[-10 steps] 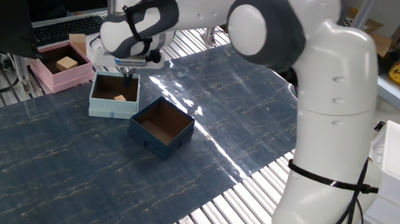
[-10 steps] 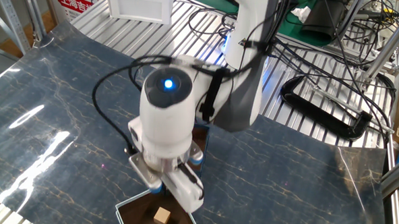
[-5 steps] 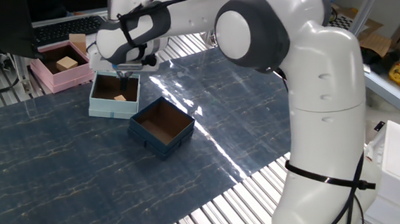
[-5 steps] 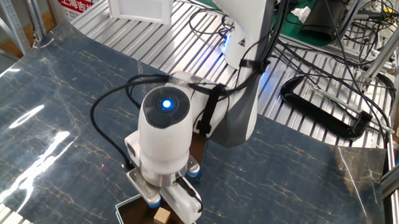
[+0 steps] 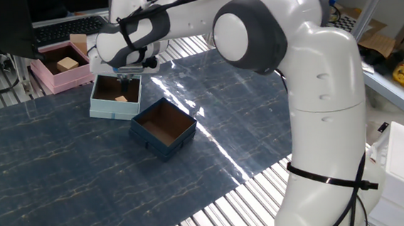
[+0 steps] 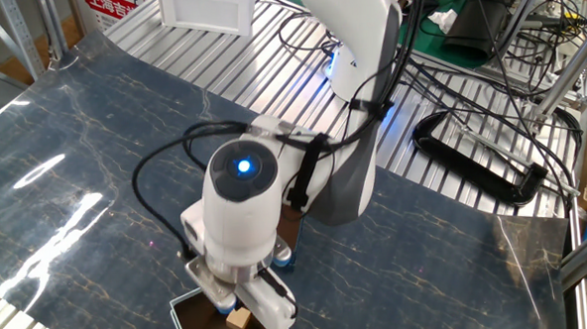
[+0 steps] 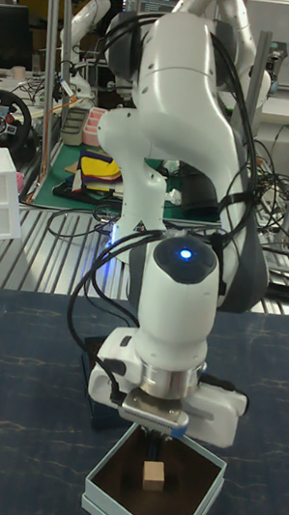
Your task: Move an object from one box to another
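Tall fixed view | cube (image 7: 153, 475) flat in light-blue box (image 7: 188, 513) | end effector (image 7: 152, 446) above, opening unclear

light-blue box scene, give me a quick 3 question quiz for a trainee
1. True or false: the small wooden cube lies inside the light-blue box.
2. Which box is empty? A) dark navy box B) pink box C) light-blue box
3. Where does the gripper hang relative to the cube?

Key:
1. True
2. A
3. Right above it, jaws pointing down into the light-blue box, cube not yet lifted.
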